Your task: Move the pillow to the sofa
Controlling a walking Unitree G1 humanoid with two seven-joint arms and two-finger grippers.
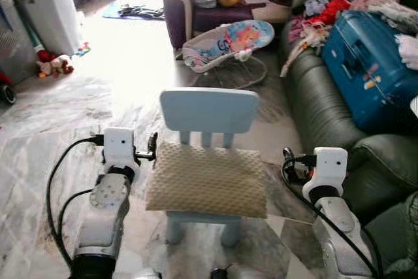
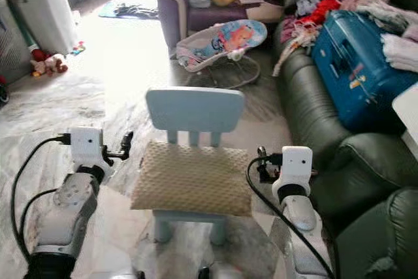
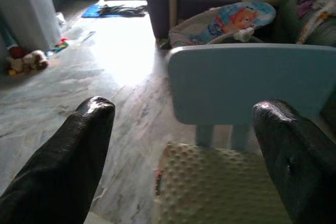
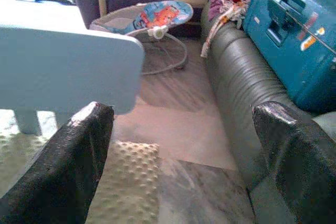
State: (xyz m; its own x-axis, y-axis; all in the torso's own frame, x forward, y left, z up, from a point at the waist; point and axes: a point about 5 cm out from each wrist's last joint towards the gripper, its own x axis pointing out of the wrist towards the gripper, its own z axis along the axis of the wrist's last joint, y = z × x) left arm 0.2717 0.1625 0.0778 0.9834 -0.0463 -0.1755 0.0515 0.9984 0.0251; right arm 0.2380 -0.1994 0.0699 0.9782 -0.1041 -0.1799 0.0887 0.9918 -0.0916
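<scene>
Left eye view gives me the layout: the pillow (image 1: 208,180), beige and bumpy, lies flat on the seat of a small pale-blue chair (image 1: 209,110) straight ahead, overhanging the seat on both sides. My left claw (image 1: 151,147) sits just beside the pillow's left edge and my right claw (image 1: 287,161) just off its right edge, neither touching it. Through both wrist views I see each claw's fingers spread wide apart with nothing between them.

The sofa (image 1: 326,106), dark green, runs along my right, near the chair. A blue suitcase (image 1: 366,70) and a heap of clothes (image 1: 339,8) take up much of its cushions, so the free patch looks to be the near end by my right arm.

My worries from here: the pillow is soft and wide, so if I squeeze from the two sides unevenly it may fold or slide off the far edge against the chair back. The chair looks light; a claw catching the seat rim could drag or tip it. The right arm's cable (image 1: 326,217) loops close to the chair's corner and could snag when I swing toward the sofa. Dropping the pillow onto the suitcase might let it slip to the floor.
</scene>
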